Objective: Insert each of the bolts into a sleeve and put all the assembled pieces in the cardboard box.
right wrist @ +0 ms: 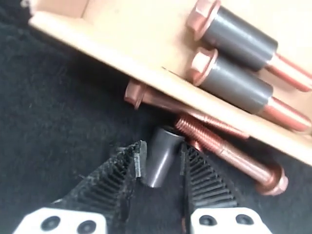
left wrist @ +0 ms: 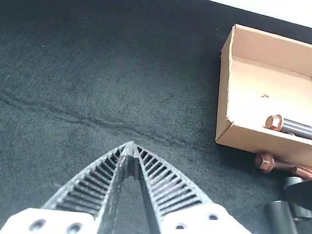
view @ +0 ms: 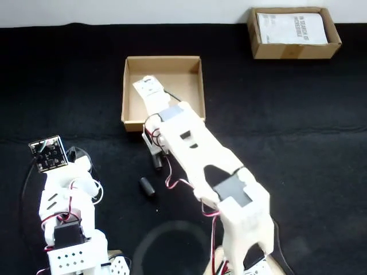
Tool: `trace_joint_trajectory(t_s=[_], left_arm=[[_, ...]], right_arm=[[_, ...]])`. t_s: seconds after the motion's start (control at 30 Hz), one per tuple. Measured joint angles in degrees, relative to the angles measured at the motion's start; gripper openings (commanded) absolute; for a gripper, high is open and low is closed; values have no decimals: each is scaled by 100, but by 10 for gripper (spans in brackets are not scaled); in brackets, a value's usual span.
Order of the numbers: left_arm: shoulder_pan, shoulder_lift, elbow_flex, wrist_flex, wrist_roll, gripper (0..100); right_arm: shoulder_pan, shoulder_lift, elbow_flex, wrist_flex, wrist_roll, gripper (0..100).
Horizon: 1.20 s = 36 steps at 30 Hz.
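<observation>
Lying on the black table (view: 298,172), the cardboard box (view: 133,100) holds two bolts in sleeves (right wrist: 234,83). The right end effector (right wrist: 162,158) straddles a dark sleeve (right wrist: 163,146) just outside the box, beside two loose bolts (right wrist: 229,153). The left end effector (left wrist: 129,146) is pinched shut, holding nothing.

Arms: the left arm (view: 66,200) and the right arm (view: 206,160) are both white, blocky plastic shells with slots and cut-outs.
Motors: dark grey blocks (view: 232,192) are set into the right arm's joints.
Cables: thin red, black and white wires (view: 172,177) loop along both arms.
Board: a small black square board (view: 46,153) with a pale rim sits on the left arm's end.
Base: a white plate (view: 74,258) has rows of small holes.
Grippers: the left gripper (left wrist: 130,145) and the right gripper (right wrist: 162,148) have dark, ribbed, tapering fingers on white mounts with round screw holes (left wrist: 73,226).
</observation>
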Motion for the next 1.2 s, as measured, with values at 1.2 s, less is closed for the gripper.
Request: trace_joint_trajectory(t_s=[1.2], left_arm=[[0,0,0,0,0,9]], right_arm=[[114,738,-536,1081,378,117]])
